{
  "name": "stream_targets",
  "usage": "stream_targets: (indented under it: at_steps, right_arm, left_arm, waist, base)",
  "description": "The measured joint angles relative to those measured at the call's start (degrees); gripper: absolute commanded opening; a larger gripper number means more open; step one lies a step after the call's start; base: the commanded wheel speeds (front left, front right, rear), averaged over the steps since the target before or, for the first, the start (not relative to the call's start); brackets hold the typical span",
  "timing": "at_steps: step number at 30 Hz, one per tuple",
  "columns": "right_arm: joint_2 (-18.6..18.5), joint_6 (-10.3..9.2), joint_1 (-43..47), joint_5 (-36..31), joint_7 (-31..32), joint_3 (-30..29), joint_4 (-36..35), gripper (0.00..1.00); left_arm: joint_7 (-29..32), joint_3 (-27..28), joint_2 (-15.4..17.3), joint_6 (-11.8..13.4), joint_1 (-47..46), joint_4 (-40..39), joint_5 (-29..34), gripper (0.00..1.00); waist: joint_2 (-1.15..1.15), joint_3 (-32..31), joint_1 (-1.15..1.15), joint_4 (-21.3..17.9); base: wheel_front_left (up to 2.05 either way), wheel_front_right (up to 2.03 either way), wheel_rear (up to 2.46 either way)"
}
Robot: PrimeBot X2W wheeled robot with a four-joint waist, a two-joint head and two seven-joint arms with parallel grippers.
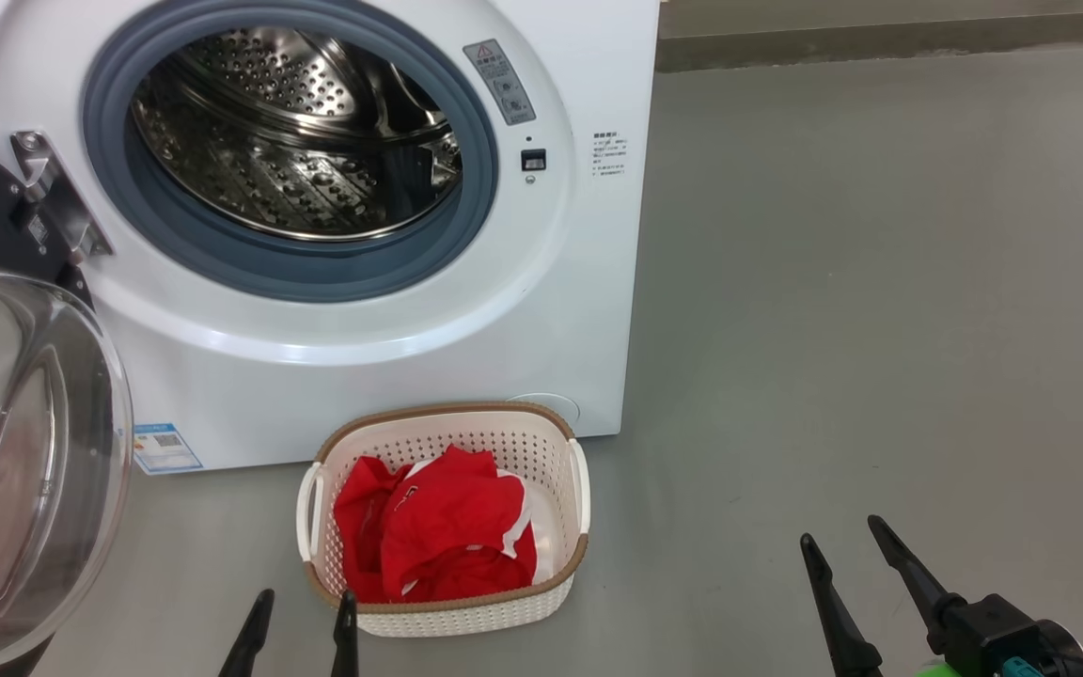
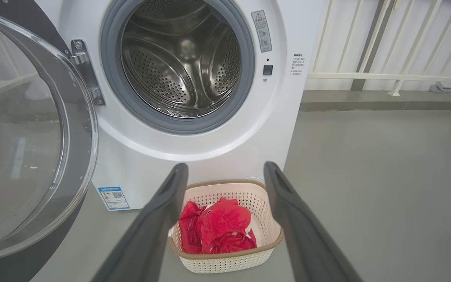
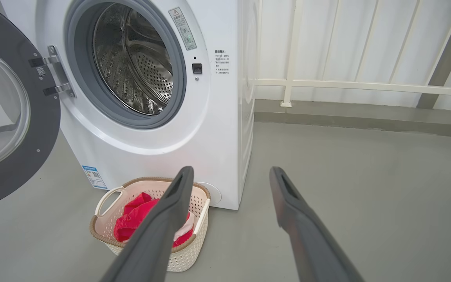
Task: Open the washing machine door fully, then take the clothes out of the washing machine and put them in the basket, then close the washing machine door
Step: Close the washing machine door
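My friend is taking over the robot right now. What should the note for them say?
Left end effector: open, empty, above the basket.
Right end effector: open, empty, over bare floor.
Washing machine door stands wide open on the left. The drum looks empty. The red clothes lie in the basket in front of the washing machine.
Done: door opened, clothes moved.
Left: close the door.

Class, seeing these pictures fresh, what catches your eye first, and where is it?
The bright red clothes lie heaped in the cream basket on the floor before the washing machine. Above, its steel drum gapes bare, and the washing machine door hangs wide open at the left.
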Motion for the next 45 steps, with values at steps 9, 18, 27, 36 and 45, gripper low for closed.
stream_targets:
  at_steps: [9, 18, 27, 36, 45]
  right_arm:
    - [0.0, 0.0, -0.01, 0.0, 0.0, -0.02, 0.01, 1.0]
    - [0.0, 0.0, -0.01, 0.0, 0.0, -0.01, 0.04, 1.0]
    - [0.01, 0.0, 0.01, 0.0, 0.0, -0.33, -0.42, 1.0]
    - [0.02, 0.0, 0.01, -0.07, 0.01, -0.79, -1.44, 1.0]
    - [0.04, 0.0, 0.98, 0.0, 0.52, -0.29, -2.16, 1.0]
  left_arm:
    - [-0.03, 0.0, 0.12, 0.32, -0.02, 0.4, -0.51, 1.0]
    - [-0.03, -0.12, 0.44, 0.35, -0.03, 1.07, -0.6, 1.0]
    - [-0.55, -0.09, 0.58, 0.97, -0.76, 1.69, -0.97, 1.0]
    - [-1.13, 1.03, 0.89, 2.33, -1.46, 0.87, -1.11, 1.0]
    - [-1.56, 1.4, 1.1, 3.14, -1.58, 0.35, -1.13, 1.0]
  waist:
    - [0.0, -0.24, 0.0, 0.27]
    - [0.0, -0.53, 0.0, 0.73]
    - [0.0, -0.45, 0.0, 2.97]
    - [0.0, -0.37, 0.0, 8.53]
    - [0.0, -0.57, 0.0, 16.32]
  base:
    - [0.0, 0.0, 0.0]
    - [0.0, 0.0, 0.0]
    - [0.0, 0.0, 0.0]
    - [0.0, 0.0, 0.0]
    - [0.0, 0.0, 0.0]
